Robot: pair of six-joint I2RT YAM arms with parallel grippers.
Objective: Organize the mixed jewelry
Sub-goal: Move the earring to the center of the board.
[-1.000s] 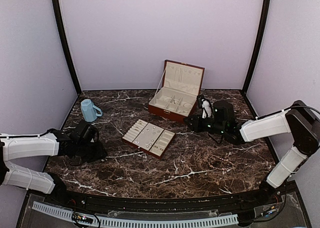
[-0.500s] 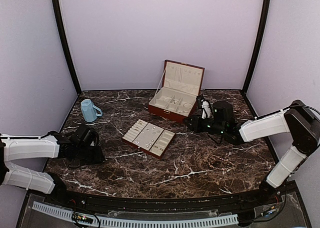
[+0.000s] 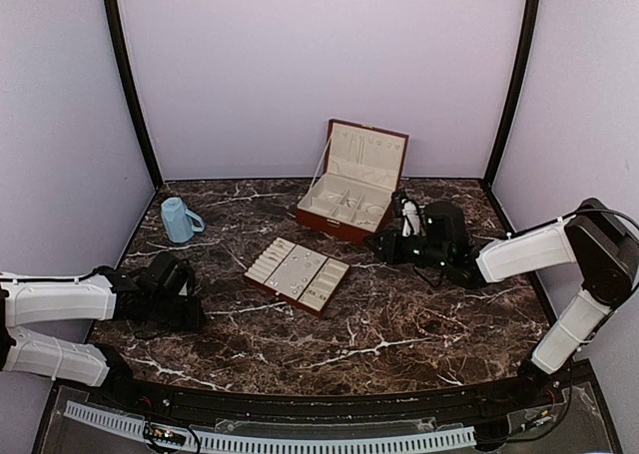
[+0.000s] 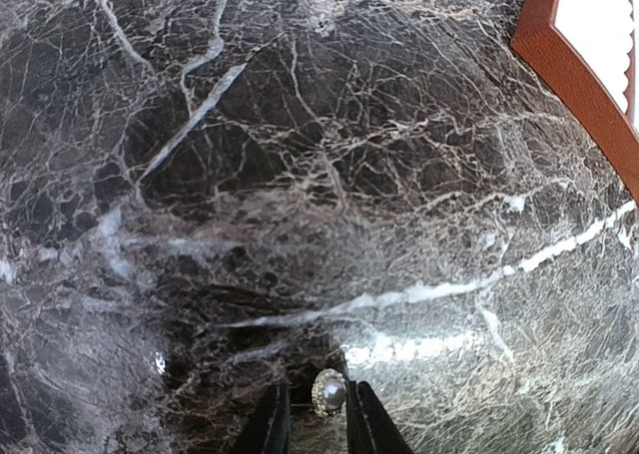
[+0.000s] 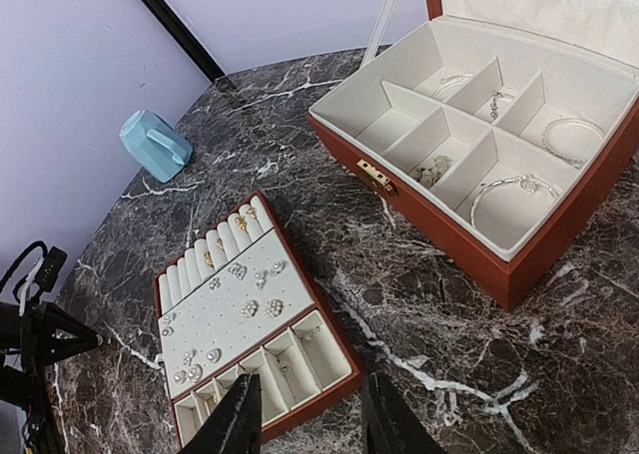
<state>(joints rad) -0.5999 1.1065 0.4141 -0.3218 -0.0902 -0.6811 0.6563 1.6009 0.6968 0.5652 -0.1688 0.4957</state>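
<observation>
- One pearl-topped piece (image 4: 329, 392) of the mixed jewelry lies on the dark marble table (image 4: 300, 175), at the near left of the workspace and well apart from the rest.
- It sits between the two fingertips of the left gripper (image 4: 318, 402). The right-hand finger is against it, and a thin gap shows on the other side.
- The left jaws stand narrow around the piece, but I cannot tell whether they actually pinch it.
- More of the mixed jewelry (image 5: 250, 299), small studs and sparkly bits, rests on the cream pad and in the small cells of the flat tray (image 5: 334, 382) at mid-table.
- Thin bracelets (image 5: 504, 190) and a few chain-like pieces lie in separate cream compartments of the open red-brown box (image 5: 439, 236), behind and to the right of the tray.
- The right gripper (image 5: 310, 419) hovers low over the marble just right of the tray, in front of the box, with its jaws apart and nothing between them.
- A blue cup (image 5: 155, 145) lies at the far left, away from the tray and box.
</observation>
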